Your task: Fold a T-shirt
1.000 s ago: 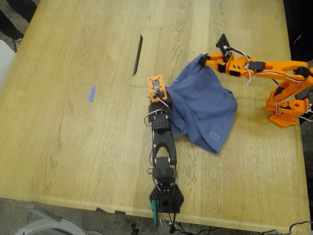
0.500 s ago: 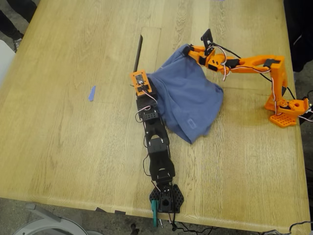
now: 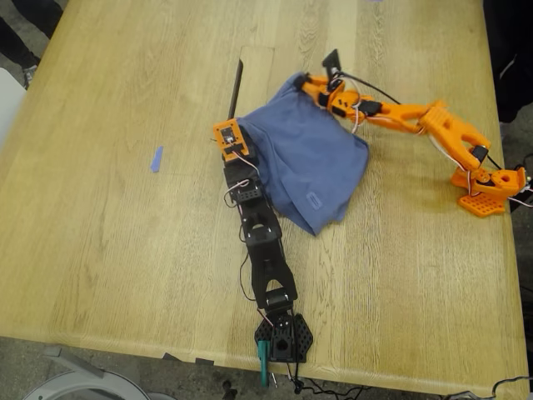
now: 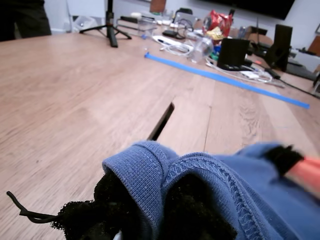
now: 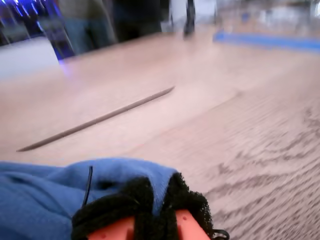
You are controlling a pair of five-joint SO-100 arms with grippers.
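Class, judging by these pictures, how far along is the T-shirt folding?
Done: both grippers have hold of the T-shirt, my first gripper and my second gripper each pinching an edge. In hand: the cloth hangs bunched between them over the table. Left: spreading it flat and every fold; no neat crease shows.
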